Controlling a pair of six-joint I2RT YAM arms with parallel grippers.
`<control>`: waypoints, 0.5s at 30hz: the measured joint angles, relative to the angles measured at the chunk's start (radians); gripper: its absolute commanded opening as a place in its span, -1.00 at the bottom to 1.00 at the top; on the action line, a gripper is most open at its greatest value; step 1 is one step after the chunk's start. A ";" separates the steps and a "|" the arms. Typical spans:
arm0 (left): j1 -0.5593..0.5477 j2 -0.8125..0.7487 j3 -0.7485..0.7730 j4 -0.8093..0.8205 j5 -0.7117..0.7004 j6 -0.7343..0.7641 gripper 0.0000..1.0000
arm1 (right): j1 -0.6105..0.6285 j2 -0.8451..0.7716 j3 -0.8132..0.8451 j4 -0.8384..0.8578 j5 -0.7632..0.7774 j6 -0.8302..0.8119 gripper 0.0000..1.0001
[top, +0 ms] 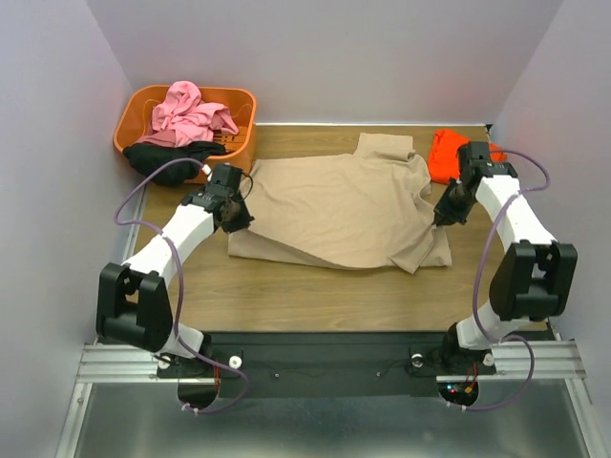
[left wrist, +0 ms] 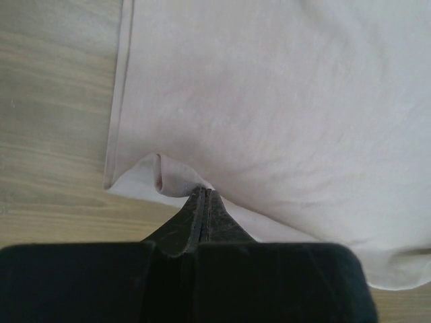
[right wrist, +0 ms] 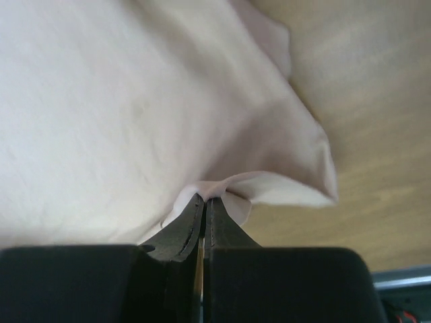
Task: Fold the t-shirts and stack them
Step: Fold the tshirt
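The tan t-shirt [top: 334, 205] is spread on the middle of the wooden table [top: 315, 296]. The orange basket [top: 134, 110] at the far left is filled with a pink t-shirt [top: 191, 113] and a black t-shirt [top: 172, 155]. The orange-red t-shirt [top: 444, 153] is partly hidden by the right arm. The left gripper [left wrist: 205, 195] and right gripper [right wrist: 204, 200] are seen clenched on tan cloth.

The tan t-shirt [left wrist: 283, 101] nipped between the fingers [left wrist: 192, 225] is soft matt cloth. The fingers are matt black, probably plastic. The table [left wrist: 54, 101] beside them is smooth wood-grain.
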 measured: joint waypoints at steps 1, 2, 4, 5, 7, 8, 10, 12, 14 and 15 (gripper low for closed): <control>0.006 0.018 0.012 0.007 0.001 0.008 -1.00 | 0.000 0.031 0.023 0.012 0.000 -0.006 -0.99; 0.012 0.034 0.022 0.011 0.001 0.015 -1.00 | 0.000 0.071 0.053 0.027 0.001 -0.015 -0.99; 0.025 0.061 0.040 0.016 0.001 0.028 -1.00 | 0.000 0.130 0.097 0.051 0.002 -0.025 -0.99; 0.031 0.071 0.047 0.017 0.001 0.031 -1.00 | 0.000 0.165 0.129 0.061 0.002 -0.033 -0.99; 0.043 0.097 0.069 0.021 0.001 0.040 -1.00 | 0.000 0.212 0.179 0.065 0.002 -0.041 -0.99; 0.048 0.109 0.080 0.024 0.002 0.044 -1.00 | 0.000 0.226 0.196 0.069 0.001 -0.045 -0.99; 0.061 0.141 0.108 0.034 0.003 0.053 -1.00 | 0.000 0.267 0.245 0.083 0.001 -0.055 -0.99; 0.071 0.167 0.133 0.040 0.006 0.060 -1.00 | 0.000 0.299 0.289 0.084 0.001 -0.063 -0.99; 0.080 0.196 0.156 0.047 0.009 0.068 -1.00 | 0.000 0.322 0.317 0.084 -0.005 -0.068 -0.99; 0.085 0.208 0.163 0.048 0.012 0.071 -1.00 | 0.000 0.335 0.334 0.085 -0.008 -0.071 -0.99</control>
